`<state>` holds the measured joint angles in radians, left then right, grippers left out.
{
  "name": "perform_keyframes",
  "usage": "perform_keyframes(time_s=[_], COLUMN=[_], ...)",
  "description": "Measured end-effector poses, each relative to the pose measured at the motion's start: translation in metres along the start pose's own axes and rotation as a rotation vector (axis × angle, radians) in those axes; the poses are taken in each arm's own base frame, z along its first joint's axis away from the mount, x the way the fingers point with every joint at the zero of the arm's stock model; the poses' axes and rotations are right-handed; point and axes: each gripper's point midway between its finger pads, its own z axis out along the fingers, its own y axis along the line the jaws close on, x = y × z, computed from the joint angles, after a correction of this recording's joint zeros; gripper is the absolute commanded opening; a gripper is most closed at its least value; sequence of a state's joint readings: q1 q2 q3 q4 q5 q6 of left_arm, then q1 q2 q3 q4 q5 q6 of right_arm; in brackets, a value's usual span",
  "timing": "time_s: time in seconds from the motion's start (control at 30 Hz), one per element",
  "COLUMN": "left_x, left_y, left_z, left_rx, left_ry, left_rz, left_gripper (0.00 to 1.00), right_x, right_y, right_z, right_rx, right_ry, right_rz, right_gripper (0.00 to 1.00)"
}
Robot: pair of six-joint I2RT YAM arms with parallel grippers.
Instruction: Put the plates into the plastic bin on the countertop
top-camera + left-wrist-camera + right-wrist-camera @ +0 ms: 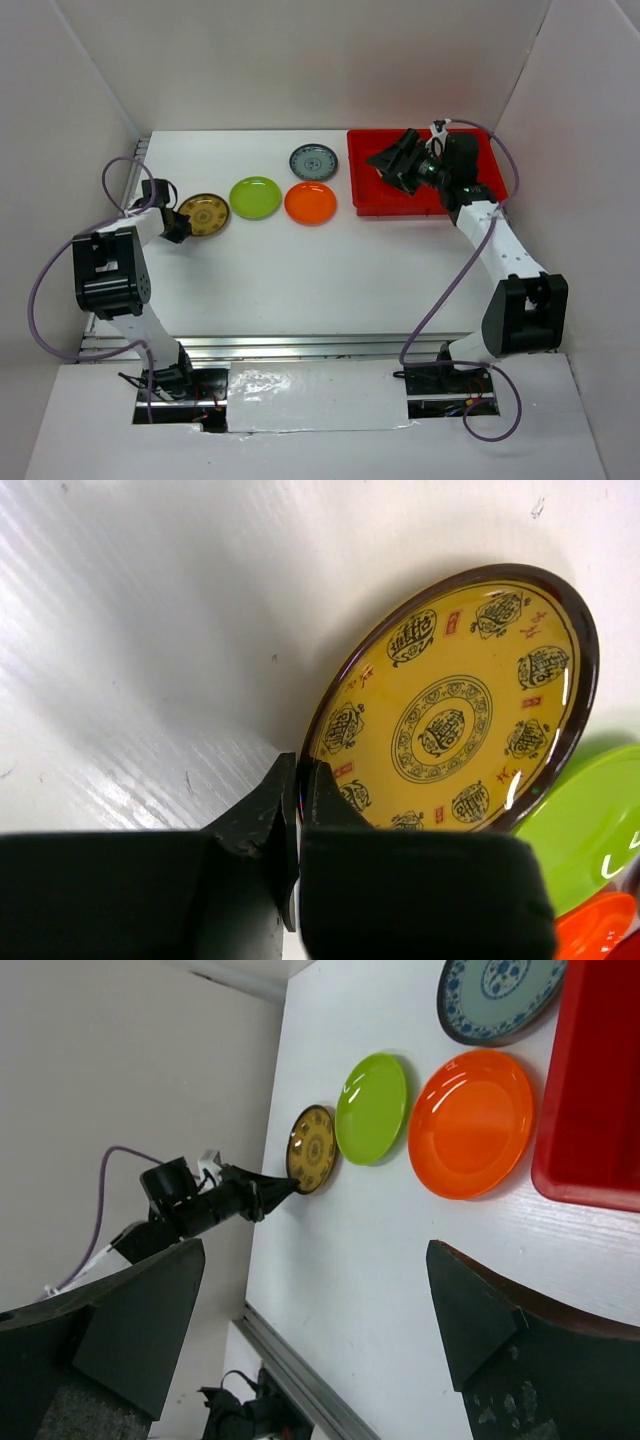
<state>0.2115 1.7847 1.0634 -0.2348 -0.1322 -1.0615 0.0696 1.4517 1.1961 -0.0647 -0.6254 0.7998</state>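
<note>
My left gripper (178,225) is shut on the near-left rim of the brown-gold patterned plate (205,214). In the left wrist view the fingers (325,790) pinch that plate's (455,705) edge, which looks slightly raised off the countertop (330,280). A lime green plate (255,197), an orange plate (310,203) and a blue-grey patterned plate (314,161) lie to its right. My right gripper (395,160) is open and empty above the red plastic bin (375,200). Its wide-apart fingers (150,1320) frame bare countertop. Other plates are in view.
White walls close in the left, back and right sides. The metal rail (300,345) runs along the front edge. In the right wrist view the left gripper (250,1195) shows beside the brown-gold plate (312,1148), with the bin's wall (600,1090) at the right.
</note>
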Motion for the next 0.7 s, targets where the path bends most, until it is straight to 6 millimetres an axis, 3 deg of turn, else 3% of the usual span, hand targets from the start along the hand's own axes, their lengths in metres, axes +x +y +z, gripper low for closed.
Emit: perform_keyframes(time_s=[0.17,0.3,0.37,0.47,0.53,0.6,0.7], left_x=[-0.011,-0.027,-0.028,-0.008,0.013,0.036,0.071], left_y=[0.009,0.020,0.014,-0.017,-0.039,-0.049,-0.058], left_z=[-0.017,-0.062,-0.088,-0.117,-0.127,-0.131,-0.138], left_rx=[-0.032,-0.043,-0.017,0.087,0.163,0.210,0.290], left_ry=[-0.053,-0.155,-0.203,-0.198,-0.151,-0.093,0.017], left_rz=[-0.062,-0.049,0.007,0.151,0.260,0.346,0.467], left_gripper=[0.00,0.00,0.00,0.00,0.00,0.00,0.00], right_x=[0.021,0.062,0.092,0.141,0.170,0.186,0.192], right_y=[0.008,0.036,0.051,0.061,0.056,0.046,0.031], right_z=[0.009,0.043,0.066,0.098,0.114,0.127,0.145], right_rx=[-0.008,-0.039,-0.061,-0.078,-0.067,-0.046,-0.009], right_ry=[0.047,0.152,0.218,0.315,0.371,0.404,0.414], right_rz=[-0.022,-0.111,-0.153,-0.187,-0.192,-0.189,-0.190], right_gripper=[1.00,1.00,1.00,1.00,1.00,1.00,1.00])
